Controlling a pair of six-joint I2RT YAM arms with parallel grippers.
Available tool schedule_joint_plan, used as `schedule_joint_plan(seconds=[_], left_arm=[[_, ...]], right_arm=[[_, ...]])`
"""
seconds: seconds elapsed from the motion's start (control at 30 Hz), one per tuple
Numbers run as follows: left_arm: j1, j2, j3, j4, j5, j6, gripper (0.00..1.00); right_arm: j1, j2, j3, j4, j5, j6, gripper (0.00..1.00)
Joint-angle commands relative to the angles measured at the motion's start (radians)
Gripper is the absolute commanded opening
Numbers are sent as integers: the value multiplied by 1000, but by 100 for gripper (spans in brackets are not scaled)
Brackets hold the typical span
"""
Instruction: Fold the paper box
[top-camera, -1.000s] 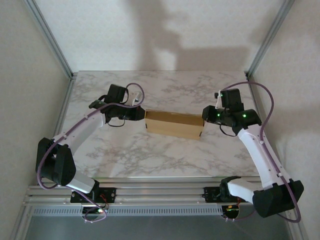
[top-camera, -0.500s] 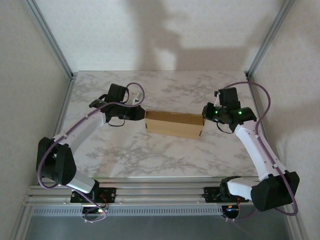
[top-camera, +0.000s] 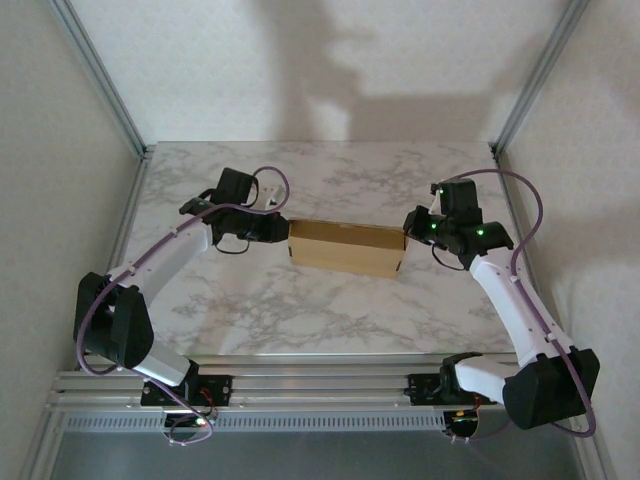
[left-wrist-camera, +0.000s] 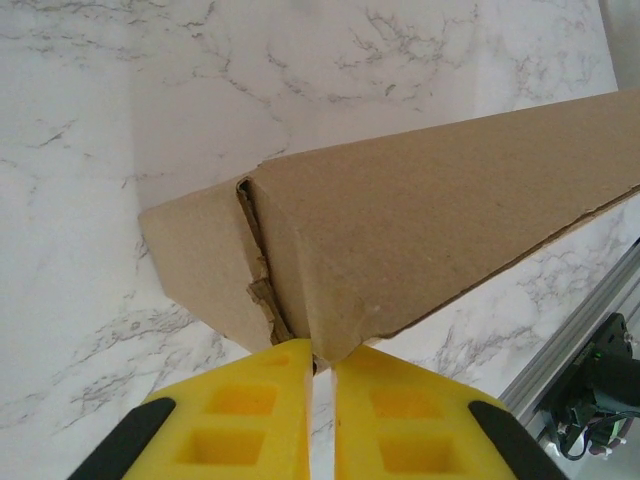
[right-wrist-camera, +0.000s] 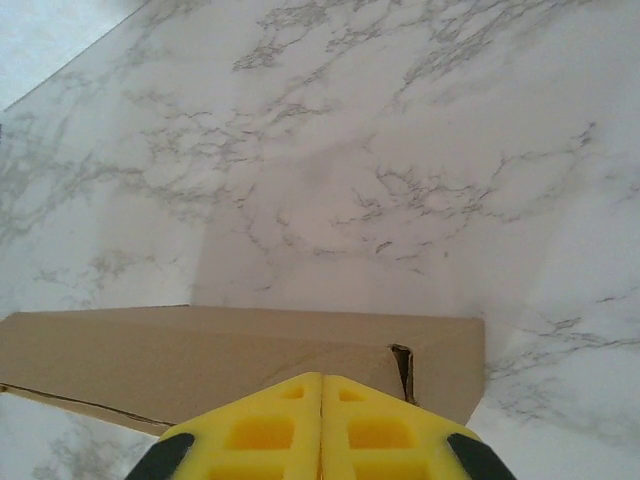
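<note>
i log: paper box (top-camera: 346, 248), folded slim, over the middle of the marble table (top-camera: 330, 175). left gripper (left-wrist-camera: 322, 364) nearly closed, pinching its left-end corner. right gripper (right-wrist-camera: 321, 384) fully closed, empty, tips at its right end.

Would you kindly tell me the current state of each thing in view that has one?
paper box: folded shut into a slim box, held up above the table, left end flap gaping slightly.
left pincer: almost shut, apparently pinching the box's left end corner.
right pincer: shut, tips at the box's right end.
</note>
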Motion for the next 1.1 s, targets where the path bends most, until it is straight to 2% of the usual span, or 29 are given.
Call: schedule_joint_plan(seconds=[0.0,0.33,0.43,0.5,0.6,0.9,1.07], left_arm=[[-14,16,15,-42,-5,-13,15],[-19,18,3,-11,9,-32,15],[-22,20,-1,-5,11,-36,15],[-23,22,-2,-6,6,-35,15],[-24,27,-1,-11,-6,-32,15],[-23,23,6,-23,-19,-29,16],[-22,25,10,-26,-21,-29,16]], right_arm=[[1,8,-34,-2,-100,78,7],[-11,-14,-103,130,-155,264,6],[-17,-30,-127,168,-178,293,10],[-17,-35,-109,136,-158,251,20],[-27,-61,-95,79,-113,148,25],[-51,-142,-125,-19,-108,-152,33],[-51,-149,-128,-57,-77,-224,33]])
